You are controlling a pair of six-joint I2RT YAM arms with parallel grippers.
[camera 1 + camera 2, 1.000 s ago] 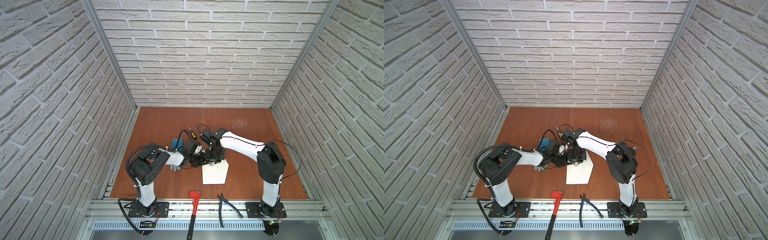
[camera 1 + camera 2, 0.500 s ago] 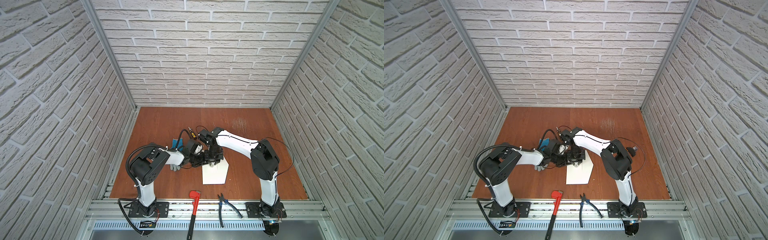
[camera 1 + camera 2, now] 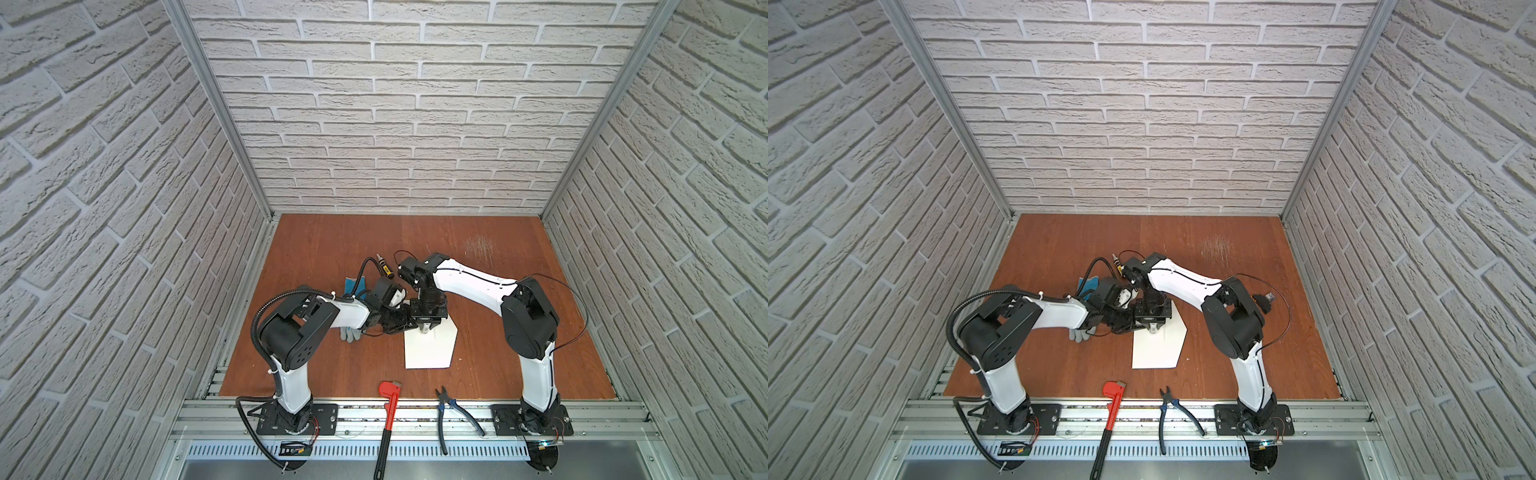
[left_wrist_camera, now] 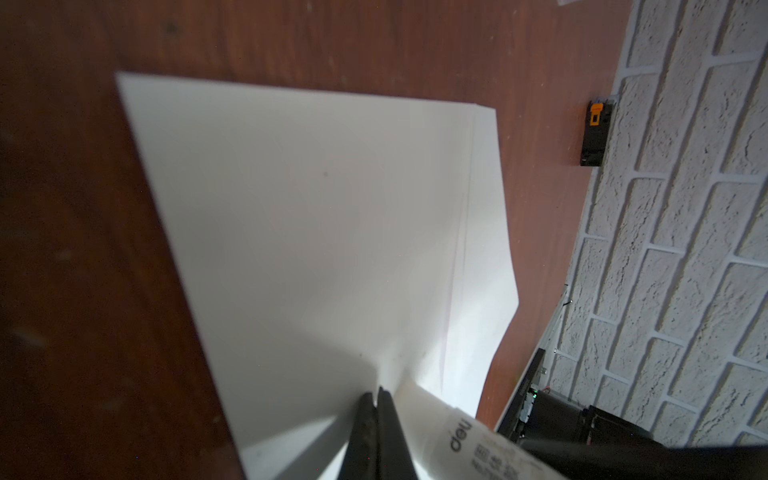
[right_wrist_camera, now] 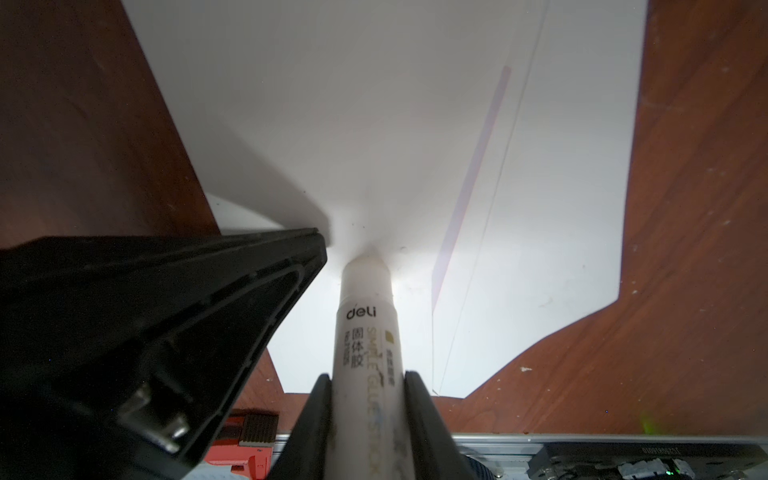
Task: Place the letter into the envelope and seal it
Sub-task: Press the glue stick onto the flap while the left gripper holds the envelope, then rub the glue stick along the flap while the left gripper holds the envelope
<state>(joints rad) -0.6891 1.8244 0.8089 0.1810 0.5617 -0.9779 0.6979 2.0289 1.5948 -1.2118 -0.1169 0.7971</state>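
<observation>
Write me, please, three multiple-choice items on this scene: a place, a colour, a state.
1. Where do the pliers lie?
A) right of the wrench, at the front
B) at the far left
C) at the very back

2. What colour is the wrench?
A) blue
B) red
C) green

3. The right gripper is:
A) open, empty
B) shut on the glue stick
C) shut on the pliers

Key:
1A: both top views show them side by side in front.
2B: its handle is red.
3B: its wrist view shows it clamping the stick.

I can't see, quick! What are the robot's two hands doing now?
The left gripper is shut, pressing down on the envelope.
The right gripper is shut on the glue stick.
</observation>
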